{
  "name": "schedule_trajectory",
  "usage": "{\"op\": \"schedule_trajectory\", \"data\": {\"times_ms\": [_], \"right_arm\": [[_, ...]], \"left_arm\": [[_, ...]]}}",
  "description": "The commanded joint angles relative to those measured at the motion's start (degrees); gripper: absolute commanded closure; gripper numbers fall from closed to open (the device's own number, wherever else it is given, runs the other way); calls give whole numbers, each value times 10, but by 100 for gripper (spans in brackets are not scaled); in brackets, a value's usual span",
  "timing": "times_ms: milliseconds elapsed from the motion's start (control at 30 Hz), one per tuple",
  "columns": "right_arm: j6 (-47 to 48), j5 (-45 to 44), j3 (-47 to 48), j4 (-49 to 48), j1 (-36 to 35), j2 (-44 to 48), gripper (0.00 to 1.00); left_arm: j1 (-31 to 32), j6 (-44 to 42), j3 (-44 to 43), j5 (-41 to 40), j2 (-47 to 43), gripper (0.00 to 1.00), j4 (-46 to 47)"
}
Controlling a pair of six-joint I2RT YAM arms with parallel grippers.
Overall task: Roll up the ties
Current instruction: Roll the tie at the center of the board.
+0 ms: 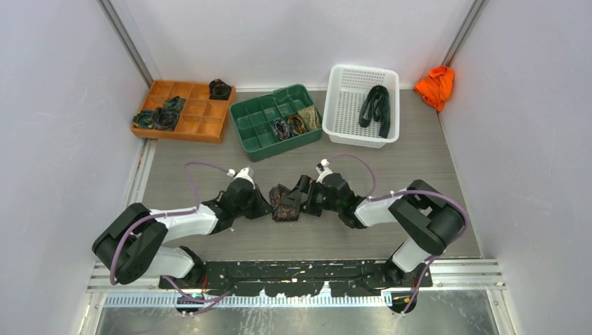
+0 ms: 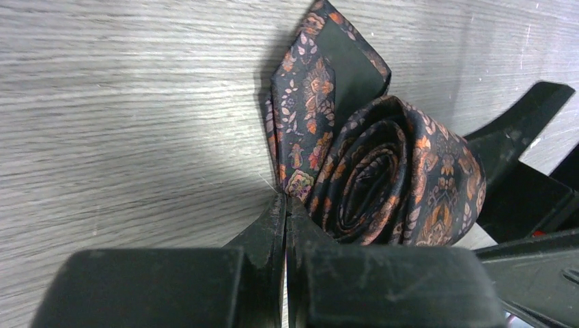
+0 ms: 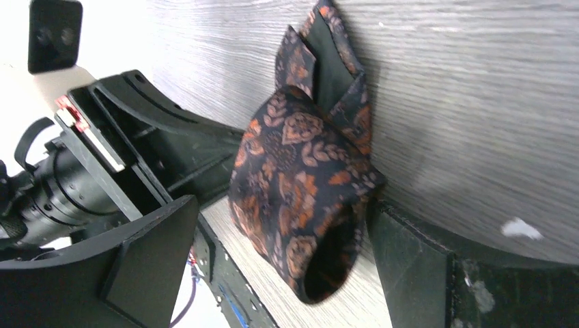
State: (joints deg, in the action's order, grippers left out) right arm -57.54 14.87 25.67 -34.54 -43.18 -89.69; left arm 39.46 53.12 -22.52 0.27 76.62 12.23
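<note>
Right now your rolled tie (image 1: 282, 202) lies on the grey surface (image 1: 419, 160) between the two arms, its pointed tail standing out beside the coil. Your left gripper (image 2: 285, 203) has its fingers pressed together right at the tail's edge, though you cannot tell whether any fabric is caught. Your right gripper (image 3: 287, 263) is spread wide around the coil, with one finger (image 3: 410, 266) touching it.
</note>
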Motion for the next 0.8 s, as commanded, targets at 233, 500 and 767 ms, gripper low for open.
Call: {"op": "schedule_trajectory", "data": {"times_ms": [233,500,767], "right_arm": [[-26,18,-23,-58,-31,-140,5],[-52,31,-37,-146,-62,-191,15],[-39,40,-39,-134,-62,-180,20]], "left_arm": [[33,19,8,2,-7,100,-9],[36,17,10,2,9,100,3],[36,14,10,2,8,100,-1]]}}
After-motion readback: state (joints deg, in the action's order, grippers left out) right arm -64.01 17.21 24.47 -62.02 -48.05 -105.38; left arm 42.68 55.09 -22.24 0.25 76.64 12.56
